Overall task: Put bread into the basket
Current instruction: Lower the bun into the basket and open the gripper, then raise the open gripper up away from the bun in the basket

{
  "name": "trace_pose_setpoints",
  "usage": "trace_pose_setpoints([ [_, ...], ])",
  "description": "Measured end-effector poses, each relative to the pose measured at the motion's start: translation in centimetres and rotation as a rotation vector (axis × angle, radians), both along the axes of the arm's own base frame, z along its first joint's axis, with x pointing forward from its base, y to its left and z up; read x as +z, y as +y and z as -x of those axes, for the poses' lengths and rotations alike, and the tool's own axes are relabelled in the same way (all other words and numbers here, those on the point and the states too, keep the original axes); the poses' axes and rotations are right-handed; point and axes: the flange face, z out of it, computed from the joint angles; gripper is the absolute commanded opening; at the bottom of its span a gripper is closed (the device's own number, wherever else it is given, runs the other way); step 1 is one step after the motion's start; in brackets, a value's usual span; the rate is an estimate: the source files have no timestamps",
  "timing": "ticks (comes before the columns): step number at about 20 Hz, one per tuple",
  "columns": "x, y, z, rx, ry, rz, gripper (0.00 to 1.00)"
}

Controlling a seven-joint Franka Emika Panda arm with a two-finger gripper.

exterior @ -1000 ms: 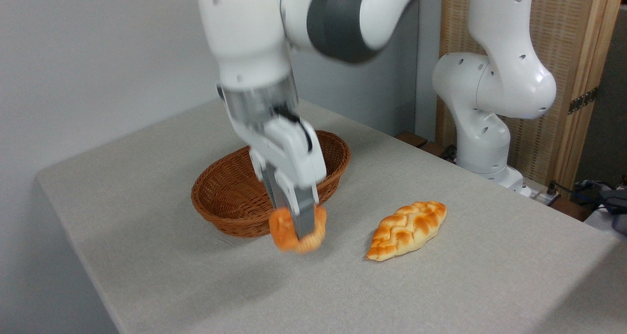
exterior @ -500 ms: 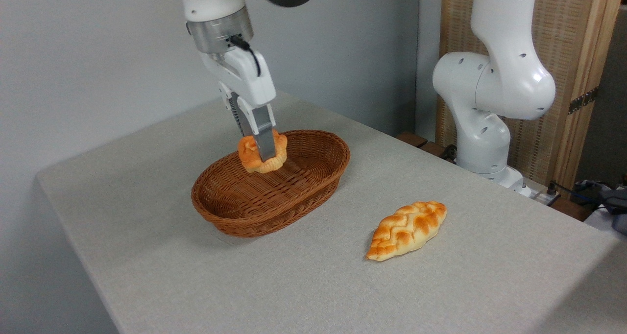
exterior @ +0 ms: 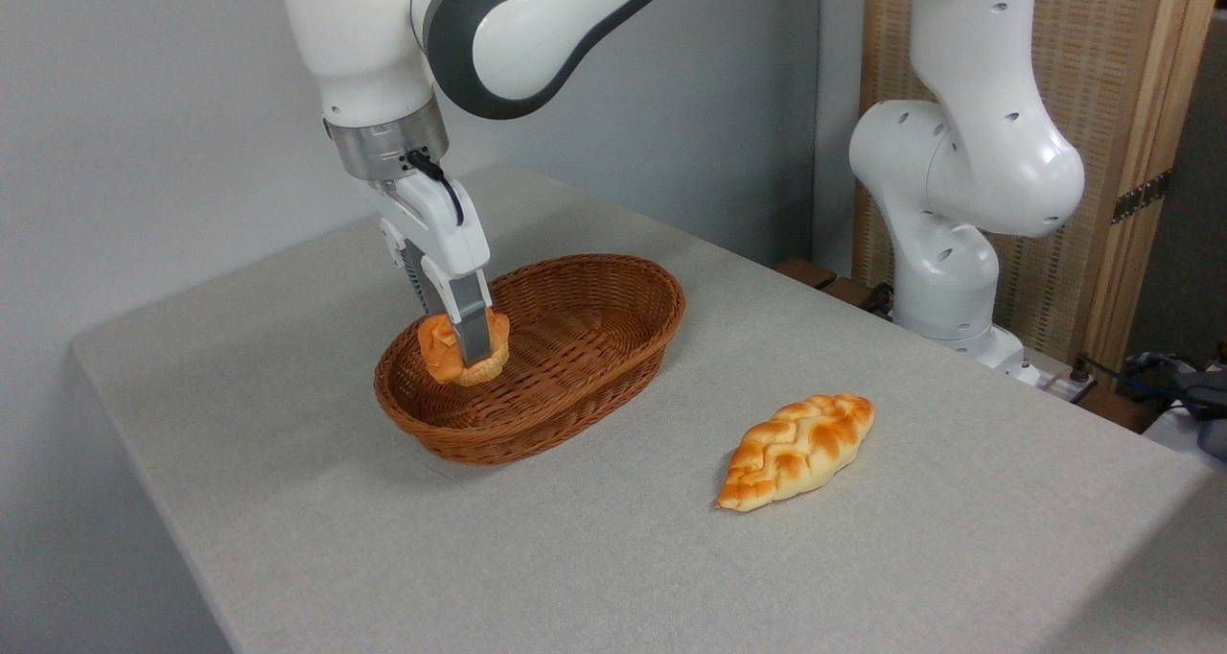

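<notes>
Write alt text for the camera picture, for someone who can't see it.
A white robot arm's pincer grips a small round orange bun inside the left end of a brown wicker basket on a grey table. A longer braided loaf lies on the table to the right.

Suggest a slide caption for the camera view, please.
Robot hand holds round bun inside wicker basket; braided loaf lies alongside.
</notes>
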Motion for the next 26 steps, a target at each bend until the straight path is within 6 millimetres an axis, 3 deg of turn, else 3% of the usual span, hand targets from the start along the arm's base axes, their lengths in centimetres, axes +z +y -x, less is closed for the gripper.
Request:
trace_pose_setpoints([
  [14,0.5,0.6,-0.2,-0.004,-0.019,-0.028,1.0],
  [17,1.5,1.3,-0.5,0.011,-0.035,-0.026,1.0],
  [19,3.5,3.3,-0.8,0.047,-0.044,-0.03,1.0],
  [23,9.9,9.6,-2.2,0.159,-0.081,-0.026,1.0],
  [26,12.1,13.3,-3.2,0.226,-0.113,-0.016,1.0],
])
